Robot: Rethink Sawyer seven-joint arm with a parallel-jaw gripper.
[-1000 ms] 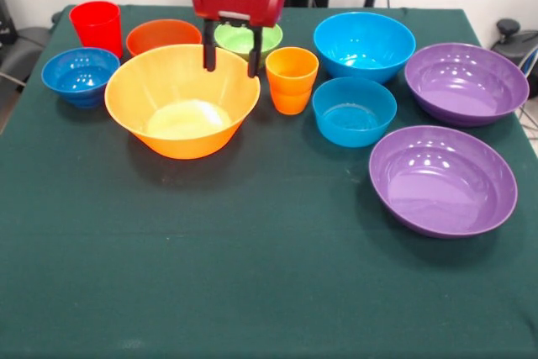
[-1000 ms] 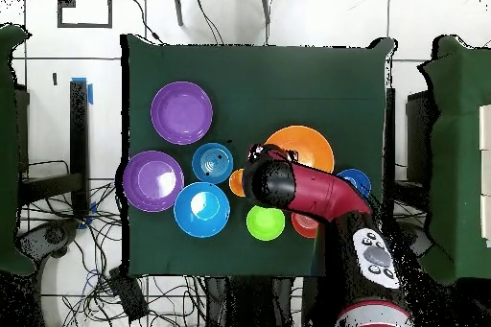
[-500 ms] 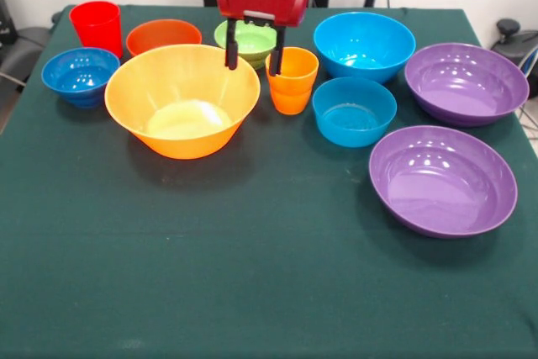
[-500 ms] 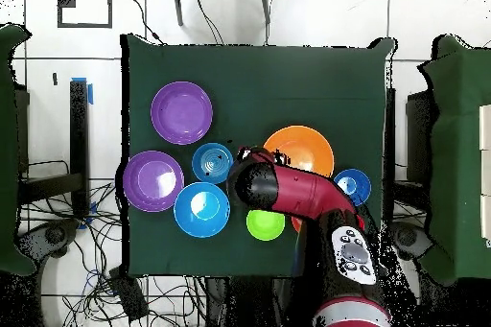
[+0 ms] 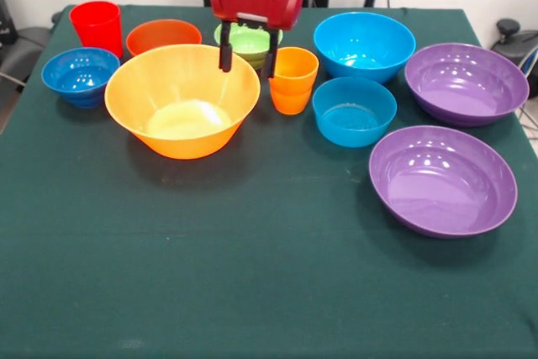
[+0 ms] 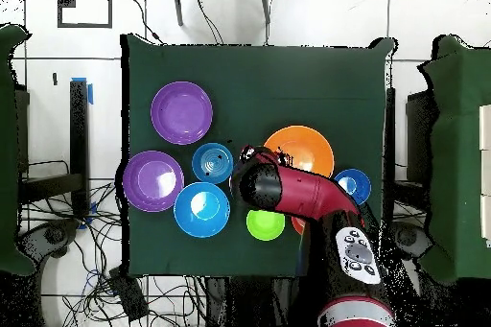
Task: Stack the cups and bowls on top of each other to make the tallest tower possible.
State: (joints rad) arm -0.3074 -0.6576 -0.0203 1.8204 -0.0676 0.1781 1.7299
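Note:
My gripper (image 5: 248, 60) hangs open and empty in the front view, its fingers apart. It is above the gap between the big yellow-orange bowl (image 5: 182, 100) and the orange ridged cup (image 5: 292, 80), in front of the green bowl (image 5: 250, 40). The red cup (image 5: 97, 26), the orange-red bowl (image 5: 162, 36) and the dark-blue bowl (image 5: 80, 75) stand at the left. The big blue bowl (image 5: 364, 44), the light-blue bowl (image 5: 354, 110) and two purple bowls (image 5: 466, 82) (image 5: 442, 179) stand at the right. Nothing is stacked. In the overhead view my arm (image 6: 292, 192) covers the orange cup.
All the pieces stand on a dark green table (image 5: 252, 283). The overhead view shows white floor, cables and dark chairs around the table (image 6: 316, 74).
My gripper moved right from above the yellow-orange bowl's rim toward the orange cup, then edged slightly back left. It stayed open. No cup or bowl moved.

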